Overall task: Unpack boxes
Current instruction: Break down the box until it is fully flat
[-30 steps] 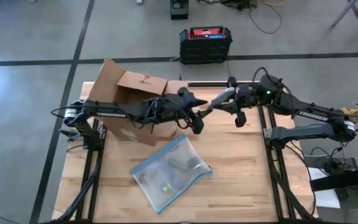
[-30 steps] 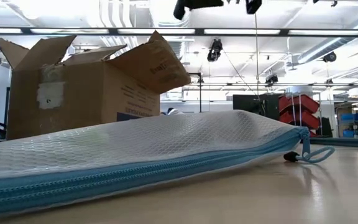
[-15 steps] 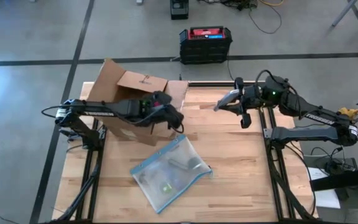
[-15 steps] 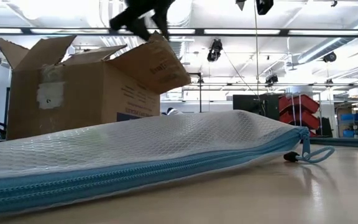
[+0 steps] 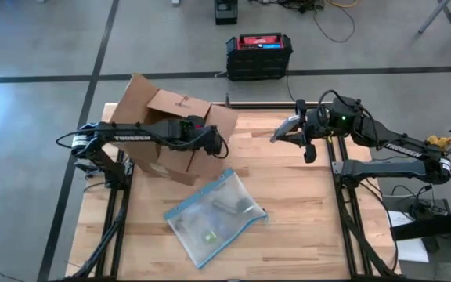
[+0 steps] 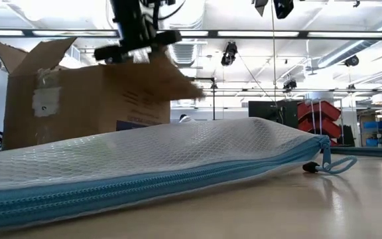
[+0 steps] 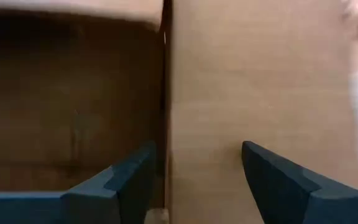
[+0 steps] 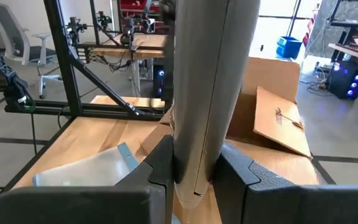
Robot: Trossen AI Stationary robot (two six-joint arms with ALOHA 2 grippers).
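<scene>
We see the box (image 5: 167, 129) standing open at the tabletop's (image 5: 304, 227) far left corner, with our left pincer (image 5: 216, 145) over its near-right flap, fingers spread wide and holding nothing. Our right pincer (image 5: 308, 135) hovers above the far right of the tabletop, closed on a flat grey item (image 8: 207, 93) we cannot identify. We judge the box light and stiff, though its flaps bend easily, so pinch a wall edge or a flap near its crease.
</scene>
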